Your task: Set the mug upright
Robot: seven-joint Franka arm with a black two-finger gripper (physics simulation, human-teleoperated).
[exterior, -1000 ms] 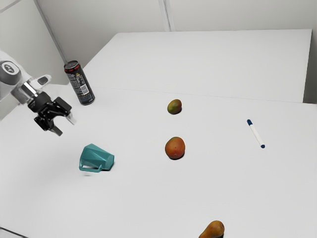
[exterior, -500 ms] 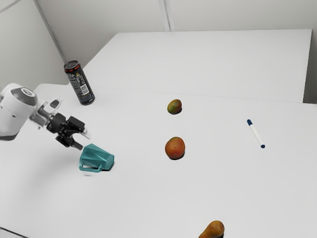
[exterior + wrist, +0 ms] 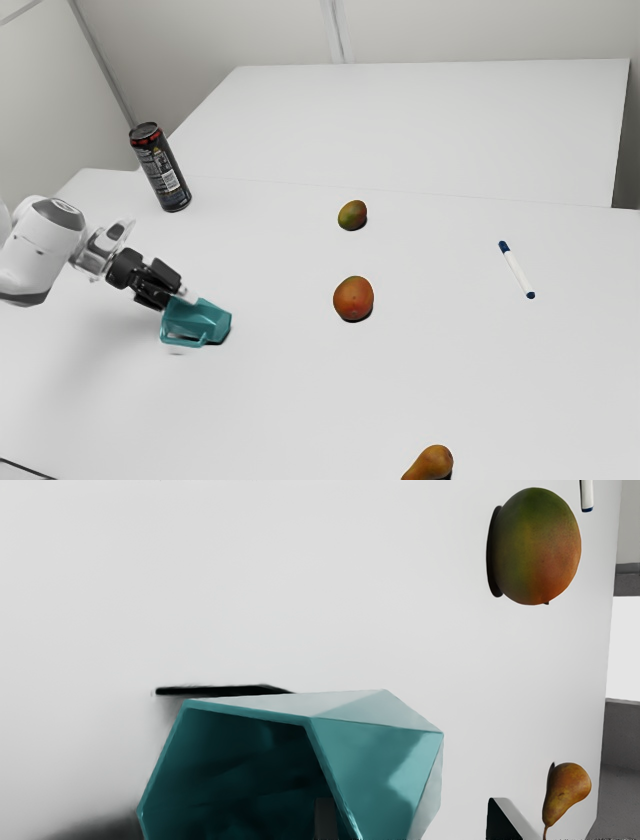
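Annotating: the teal faceted mug (image 3: pixel 203 322) lies on its side on the white table (image 3: pixel 300 410), left of the exterior frame, below mid-height, mouth toward our gripper (image 3: pixel 412 817), handle (image 3: pixel 186 345) along its lower side. Not upright.

Fingers are apart, no grasp: one (image 3: pixel 326 822) sits inside the mouth, the other (image 3: pixel 498 825) outside, a gap between it and the mug, so we straddle the wall.

Handling, our guess: stiff, hard shell, ceramic or plastic, fairly light. Glossy facets could slip; a ceramic rim could chip under a hard squeeze. Best hold looks like the wall near the rim, pads flat on a facet; we'd then close gently and swing the mouth up, base kept low. A shallow pinch might let it pivot or roll.

Versus the earlier frame: the gripper comes down from the mug's upper left to its mouth, arm lower too. Mug looks about where it was. No change seen in the drink can (image 3: pixel 160 168) upper left, small mango (image 3: pixel 352 215) upper centre, larger mango (image 3: pixel 354 299) mid-frame, marker (image 3: pixel 517 270) right, pear (image 3: pixel 430 464) bottom edge.
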